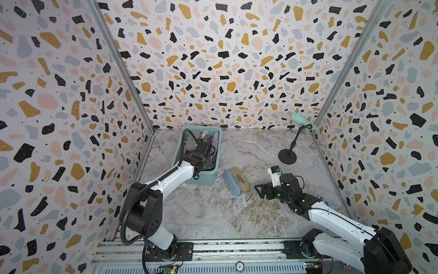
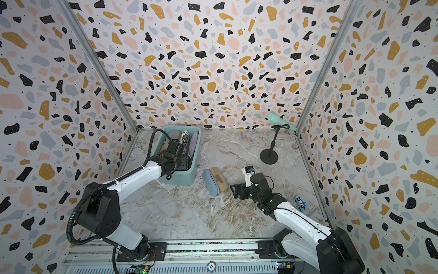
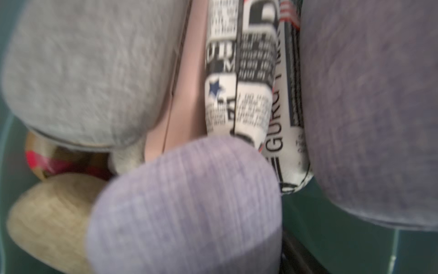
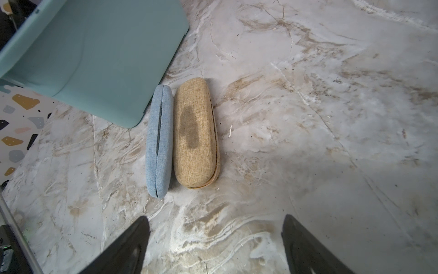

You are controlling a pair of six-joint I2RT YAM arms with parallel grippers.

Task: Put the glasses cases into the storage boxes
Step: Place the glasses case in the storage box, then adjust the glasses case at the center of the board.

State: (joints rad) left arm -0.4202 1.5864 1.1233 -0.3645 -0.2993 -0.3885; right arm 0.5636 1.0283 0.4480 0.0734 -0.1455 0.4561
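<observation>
Where the left gripper hung inside it, the teal tub was found packed with glasses cases. Directly beneath that gripper, the left wrist view showed a grey case, a dusky purple case, a lavender case lying uppermost, a newsprint case, a pink case, a pale tan case and a plaid case lowest. Only one of the left fingers was shown, so their spread and any hold could not be told. Ahead of the right gripper, outside the tub, a stained tan case and a light blue case lay touching side by side on the marble table, the blue one on the tub's side. The right fingers stood wide apart, empty and touching nothing.
</observation>
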